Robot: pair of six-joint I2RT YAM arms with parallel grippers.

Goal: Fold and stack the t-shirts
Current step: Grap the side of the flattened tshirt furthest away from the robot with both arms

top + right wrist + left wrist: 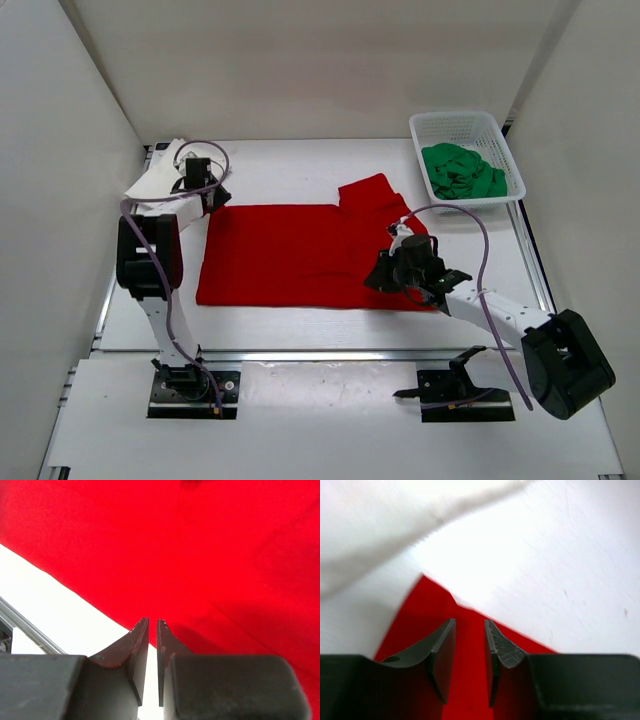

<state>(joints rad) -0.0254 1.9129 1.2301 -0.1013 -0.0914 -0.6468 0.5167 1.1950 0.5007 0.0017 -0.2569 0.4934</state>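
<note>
Currently red t-shirt (290, 255) being seen flat on bench (300, 165), long axis left-right; left fingers (442, 650) being held parted over far-left corner, right fingers (141, 647) nearly together, empty, at near-right hem.

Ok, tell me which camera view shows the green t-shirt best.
The top external view. There the green t-shirt lies crumpled in the white basket at the far right, in plain sight. Neither wrist view shows it: both look down past their jaws at the red t-shirt.
</note>
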